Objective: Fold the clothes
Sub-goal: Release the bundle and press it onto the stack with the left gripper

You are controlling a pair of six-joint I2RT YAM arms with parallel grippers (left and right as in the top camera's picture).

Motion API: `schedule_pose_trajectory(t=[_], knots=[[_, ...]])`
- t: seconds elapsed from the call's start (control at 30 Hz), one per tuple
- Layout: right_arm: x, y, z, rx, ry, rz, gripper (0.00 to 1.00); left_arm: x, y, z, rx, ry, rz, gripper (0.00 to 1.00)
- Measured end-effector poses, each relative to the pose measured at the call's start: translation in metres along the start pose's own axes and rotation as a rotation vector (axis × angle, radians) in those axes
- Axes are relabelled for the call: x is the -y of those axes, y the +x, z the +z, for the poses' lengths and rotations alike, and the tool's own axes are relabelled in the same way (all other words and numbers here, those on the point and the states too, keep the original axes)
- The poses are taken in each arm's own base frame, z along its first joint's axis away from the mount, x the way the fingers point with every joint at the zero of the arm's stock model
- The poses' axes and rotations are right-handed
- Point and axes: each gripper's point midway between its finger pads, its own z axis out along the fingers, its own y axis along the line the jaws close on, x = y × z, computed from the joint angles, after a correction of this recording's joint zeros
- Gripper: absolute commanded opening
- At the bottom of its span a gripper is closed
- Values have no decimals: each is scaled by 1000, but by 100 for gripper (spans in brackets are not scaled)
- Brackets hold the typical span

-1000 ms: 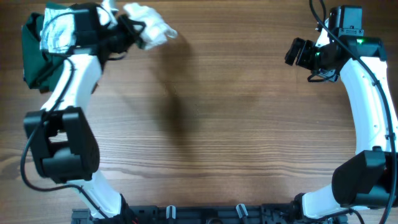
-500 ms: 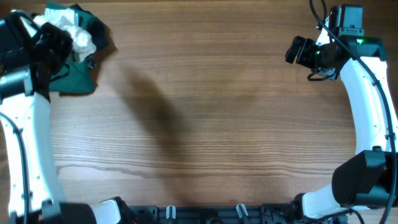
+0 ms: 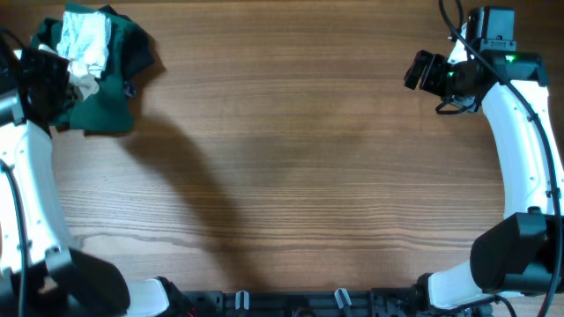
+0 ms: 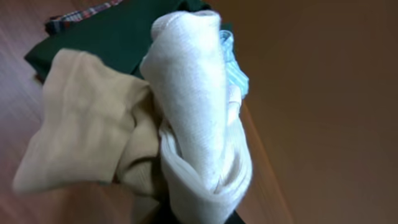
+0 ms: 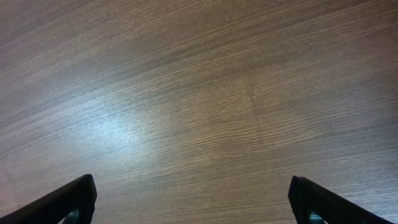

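Left claw [image 3: 63, 79] clamped on clothes [image 4: 186, 112], green garment [image 3: 110, 106] underneath, just beyond claw. Clothes bunched, long axis straight out from claw. Right claw [image 5: 196, 202] wide open.

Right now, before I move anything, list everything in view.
small cream garment with a khaki-tan part: one, cream and tan, bunched at the pile
large dark green garment: one, dark green, far-left table corner
whitish-grey cloth: one, whitish-grey, on the green garment
plaid fabric: one scrap, checked, at the green garment's edge
wooden table: one, brown
robot arms: two, white and black, left and right sides
left claw: one, black, shut on the cream garment
right claw: one, black, open, empty, far right
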Motion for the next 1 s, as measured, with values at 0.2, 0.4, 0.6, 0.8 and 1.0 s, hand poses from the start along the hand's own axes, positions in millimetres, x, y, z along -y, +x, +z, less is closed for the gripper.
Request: schedule_pose_trajectory(t=[0.2,0.4,0.6,0.8,1.0], knots=[[0,2,0,-7,2,1,100,11,-14,38,44,60,2,4],[0,2,0,-7,2,1,100,19,-18,60,49,116,9,4],[1,5,0,-19,5,2,100,14,-12,93,23,128,9,4],[2,8,0,-31,9,3,100,21,-4,118,-17,206,17,4],[3,9,0,-36,10,3,100,39,-2,114,-39,300,37,4]])
